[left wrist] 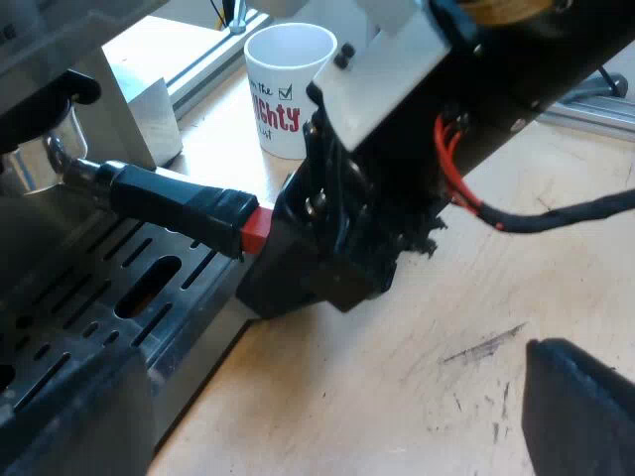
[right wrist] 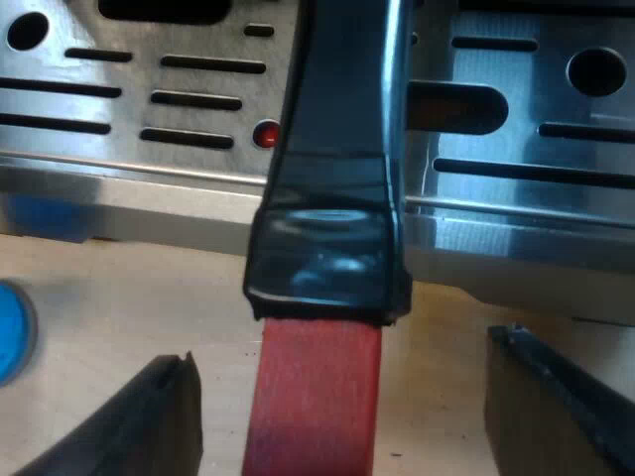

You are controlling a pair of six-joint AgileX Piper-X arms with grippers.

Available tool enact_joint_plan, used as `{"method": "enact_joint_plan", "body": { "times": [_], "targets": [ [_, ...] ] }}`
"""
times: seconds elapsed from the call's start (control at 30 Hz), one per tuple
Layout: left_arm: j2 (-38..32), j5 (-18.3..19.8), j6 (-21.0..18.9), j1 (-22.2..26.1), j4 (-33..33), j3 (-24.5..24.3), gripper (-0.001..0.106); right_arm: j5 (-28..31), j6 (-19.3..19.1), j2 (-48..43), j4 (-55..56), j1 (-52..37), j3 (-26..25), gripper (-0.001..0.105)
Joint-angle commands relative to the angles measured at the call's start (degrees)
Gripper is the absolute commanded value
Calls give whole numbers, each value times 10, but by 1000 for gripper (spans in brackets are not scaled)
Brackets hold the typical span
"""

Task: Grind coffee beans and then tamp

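The metal holder [left wrist: 45,159] is locked into the espresso machine's front, over the slotted drip tray [left wrist: 119,297]. Its dark handle [left wrist: 169,198] sticks out over the tray's edge and ends in red [left wrist: 256,230]. My right gripper [left wrist: 293,253] is at that red end. In the right wrist view the handle [right wrist: 332,149] and its red end [right wrist: 317,397] lie between the fingers of the right gripper [right wrist: 337,352], which is open with a gap on both sides. My left gripper [left wrist: 332,367] hovers open over the wooden table beside the tray, holding nothing.
A white mug [left wrist: 288,89] with red lettering stands on the table beyond the right arm. A blue tamper [right wrist: 10,332] sits on the table by the tray's rim [right wrist: 516,238]. A metal rail [left wrist: 203,69] runs behind the mug.
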Motion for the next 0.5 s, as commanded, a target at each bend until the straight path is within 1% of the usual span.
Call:
{"method": "enact_joint_plan", "body": {
  "times": [0.03,0.1,0.3,0.5],
  "targets": [
    [-1,-5,4,-4,-7,-2,77,-2,-3,3,-14,-2,-4,62],
    [-1,-5,4,-4,-7,-2,77,11,-3,3,-28,-2,1,62],
    [-1,-5,4,-4,-7,-2,77,12,-3,3,-45,-2,21,62],
    [-1,-5,4,-4,-7,-2,77,17,-3,3,-70,-2,31,62]
  ]
}}
